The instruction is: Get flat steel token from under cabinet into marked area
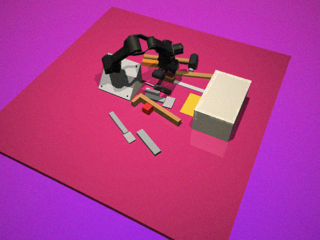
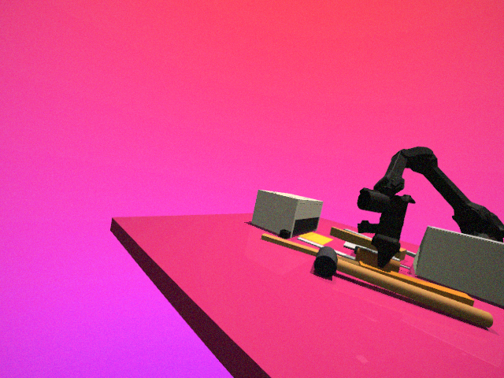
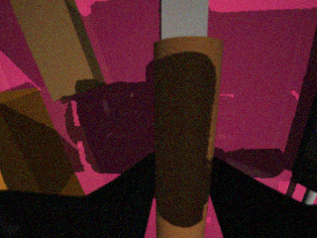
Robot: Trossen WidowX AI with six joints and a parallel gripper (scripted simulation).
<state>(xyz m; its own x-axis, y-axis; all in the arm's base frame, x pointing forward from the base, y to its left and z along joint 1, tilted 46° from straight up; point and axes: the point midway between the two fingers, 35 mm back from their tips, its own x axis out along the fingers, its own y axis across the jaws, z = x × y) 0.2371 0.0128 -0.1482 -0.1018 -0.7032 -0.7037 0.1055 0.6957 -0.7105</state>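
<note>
A cream box-shaped cabinet point(image 1: 224, 96) stands on the crimson table point(image 1: 103, 165) — a flat yellow square point(image 1: 189, 104) at its front, a small red cube point(image 1: 147, 108) touching an L-shaped tan wooden stick point(image 1: 164, 111).

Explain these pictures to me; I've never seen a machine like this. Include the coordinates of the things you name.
The machine is one black robot arm bolted to a pale base point(image 1: 133, 90), ending in a two-fingered gripper point(image 1: 165, 77) point(image 2: 382, 262) point(image 3: 180, 160). One picture looks down from above, one looks across the table from the side, and one comes from a camera by the gripper, looking at its fingers.

On the red table point(image 1: 103, 167) point(image 2: 183, 264) sit a cream cabinet point(image 1: 222, 93) point(image 2: 272, 211), a yellow patch point(image 1: 189, 104) point(image 2: 315, 238) in front of it, a mallet point(image 1: 193, 61) point(image 2: 406, 287), a red block point(image 1: 147, 108), and various wooden and grey pieces.

The gripper is closed on the wooden handle point(image 3: 183, 139) of a tool with a flat grey blade point(image 1: 188, 86) point(image 3: 184, 19). The steel token can't be made out.
</note>
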